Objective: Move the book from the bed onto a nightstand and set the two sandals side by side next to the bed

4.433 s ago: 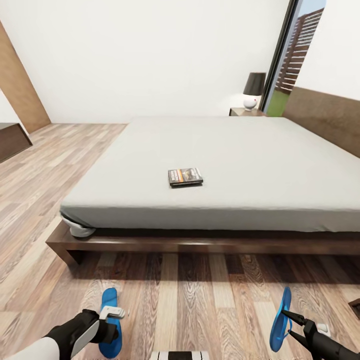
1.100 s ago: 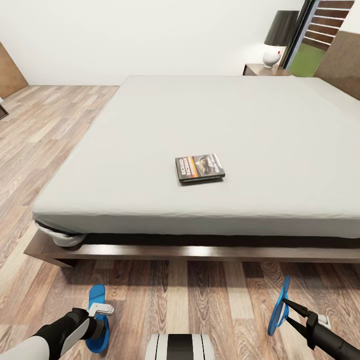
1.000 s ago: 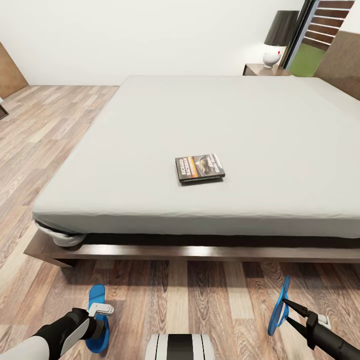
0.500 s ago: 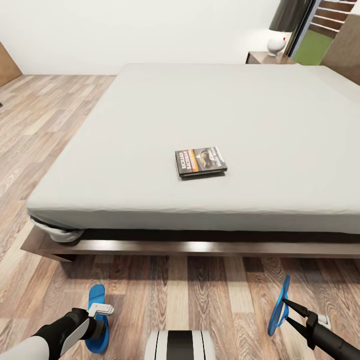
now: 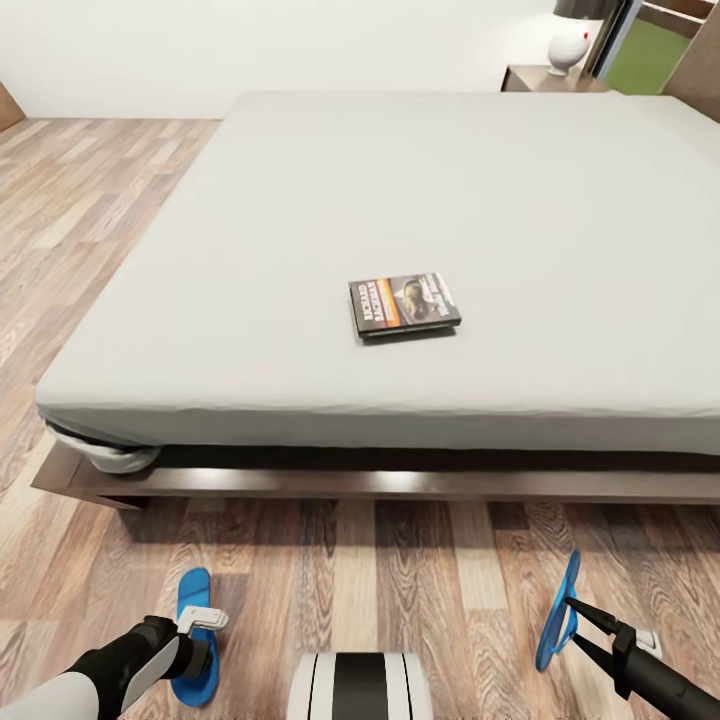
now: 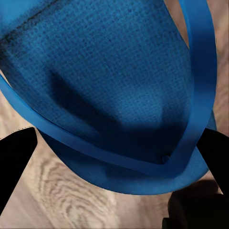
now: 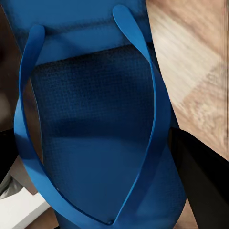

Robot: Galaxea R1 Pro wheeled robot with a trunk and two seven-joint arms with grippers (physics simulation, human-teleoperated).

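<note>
The book (image 5: 404, 304) lies flat on the grey mattress of the bed (image 5: 300, 190), near its front edge, with its dark cover and orange band facing up. Low in the head view, my left gripper (image 5: 197, 638) is shut on one blue sandal (image 5: 192, 592), held roughly flat above the floor. My right gripper (image 5: 573, 622) is shut on the other sandal (image 5: 549, 630), held on edge. The left wrist view looks at the sandal's sole and strap (image 6: 109, 90) between dark fingertips (image 6: 14, 157). The right wrist view looks at the second sandal (image 7: 95, 143). A nightstand (image 5: 550, 78) stands at the bed's far right corner.
A white lamp base (image 5: 570, 42) sits on that nightstand beside a black-framed window. The bed's dark wooden frame (image 5: 330, 484) runs across in front of me, with a bunched sheet corner (image 5: 115, 458) at its left end. Wood-plank floor (image 5: 90, 220) stretches along the bed's left side.
The whole view has shifted: the bed looks closer and the far wall and lamp have slid upward, so the camera moved. Both sandals stay in my grippers; the book has not moved on the mattress.
</note>
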